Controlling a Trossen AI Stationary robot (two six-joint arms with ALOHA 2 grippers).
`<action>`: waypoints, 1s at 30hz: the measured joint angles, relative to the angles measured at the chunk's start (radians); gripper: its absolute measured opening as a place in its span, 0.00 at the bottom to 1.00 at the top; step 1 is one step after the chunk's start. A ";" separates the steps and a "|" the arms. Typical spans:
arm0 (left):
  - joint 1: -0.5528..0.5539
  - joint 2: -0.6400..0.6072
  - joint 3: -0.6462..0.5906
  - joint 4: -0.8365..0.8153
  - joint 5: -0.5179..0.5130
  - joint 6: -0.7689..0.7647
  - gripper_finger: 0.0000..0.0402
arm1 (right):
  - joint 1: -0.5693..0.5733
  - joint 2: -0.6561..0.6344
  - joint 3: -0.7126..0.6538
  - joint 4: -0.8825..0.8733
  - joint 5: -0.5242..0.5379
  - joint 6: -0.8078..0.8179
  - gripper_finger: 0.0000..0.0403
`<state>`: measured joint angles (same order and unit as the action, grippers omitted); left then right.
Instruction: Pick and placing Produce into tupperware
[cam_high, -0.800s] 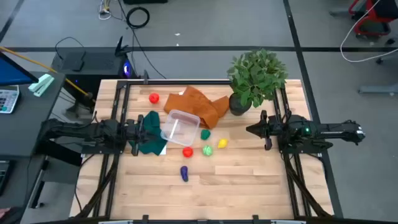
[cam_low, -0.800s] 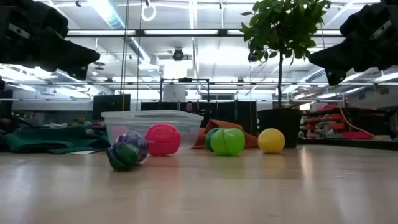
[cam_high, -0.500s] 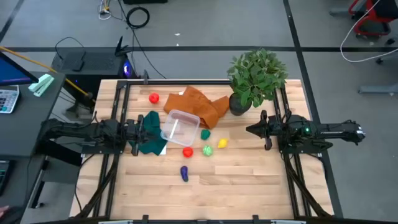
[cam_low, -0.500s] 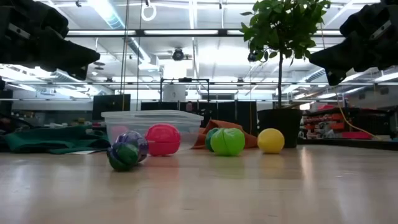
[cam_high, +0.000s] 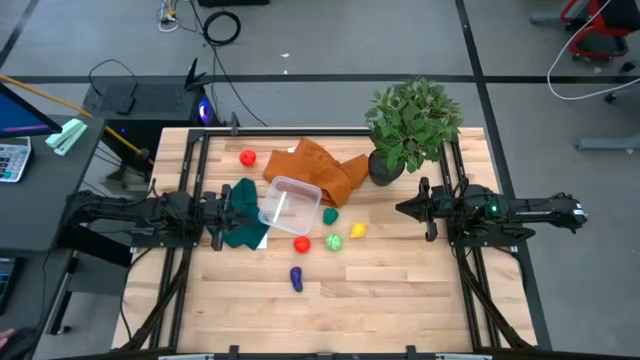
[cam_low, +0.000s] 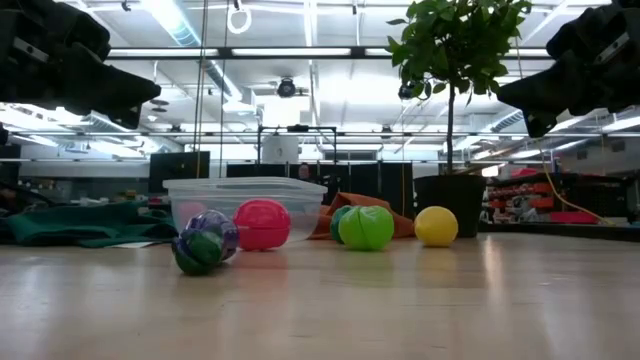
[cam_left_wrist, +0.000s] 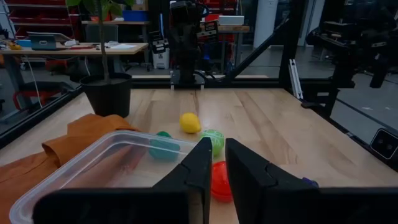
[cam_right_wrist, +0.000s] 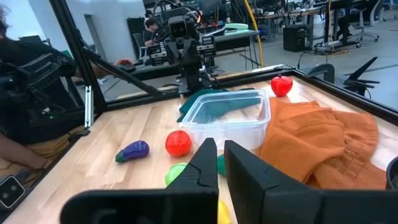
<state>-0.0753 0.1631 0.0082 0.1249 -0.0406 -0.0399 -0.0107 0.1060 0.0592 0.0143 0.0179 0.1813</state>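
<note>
Tupperware (cam_high: 290, 204) beside orange cloth (cam_high: 325, 168); plant (cam_high: 412, 125) behind; both claws nearly pressed together.

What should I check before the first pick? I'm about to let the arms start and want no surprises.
1. Clear plastic tupperware box empty and open on top: ok.
2. Produce loose on the wooden table: ok; red round piece, yellow-green piece, yellow piece, purple eggplant.
3. Second red piece sits beyond the orange cloth: ok.
4. Left end effector empty, fingers nearly together: ok.
5. Right end effector empty, fingers nearly together: ok.
6. Small green piece touching the box: cannot tell.
</note>
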 joint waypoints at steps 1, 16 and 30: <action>0.000 0.000 0.000 0.000 0.000 0.000 0.13 | 0.000 0.000 0.000 0.000 0.000 0.000 0.00; 0.000 0.000 0.000 0.000 0.000 0.000 0.14 | 0.000 0.000 0.000 0.000 0.000 0.000 0.00; 0.000 0.000 0.000 0.000 0.000 0.000 0.15 | 0.000 0.000 0.000 0.000 0.000 0.000 0.00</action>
<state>-0.0753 0.1635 0.0082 0.1249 -0.0403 -0.0397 -0.0108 0.1061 0.0593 0.0144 0.0181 0.1813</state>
